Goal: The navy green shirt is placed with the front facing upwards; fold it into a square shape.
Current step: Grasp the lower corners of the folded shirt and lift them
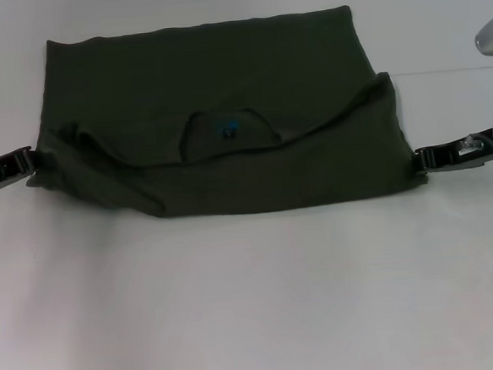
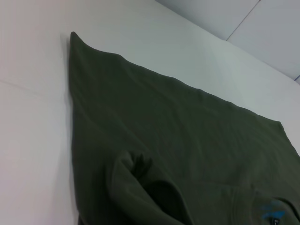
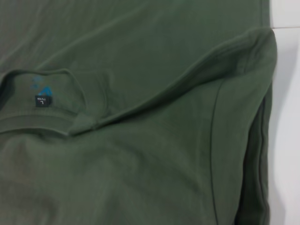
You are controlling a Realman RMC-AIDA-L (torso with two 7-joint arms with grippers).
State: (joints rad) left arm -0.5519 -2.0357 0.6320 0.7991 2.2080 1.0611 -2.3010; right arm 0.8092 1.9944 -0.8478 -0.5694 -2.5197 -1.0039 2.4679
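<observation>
Olive navy green shirt (image 1: 216,111) is lying folded on the tabletop (image 1: 255,303) (neck label (image 1: 227,130) up), left gripper (image 1: 26,160) and right gripper (image 1: 421,159) jaws pinching its side edges.

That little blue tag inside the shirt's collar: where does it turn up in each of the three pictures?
Head view: the neck label sits mid-picture, inside the collar opening of the navy green shirt.
Left wrist view: the neck label shows at the picture's lower right corner, partly cut off.
Right wrist view: the neck label lies at the picture's left, inside the collar.
Shared landmark: the curved collar rim around it.
</observation>
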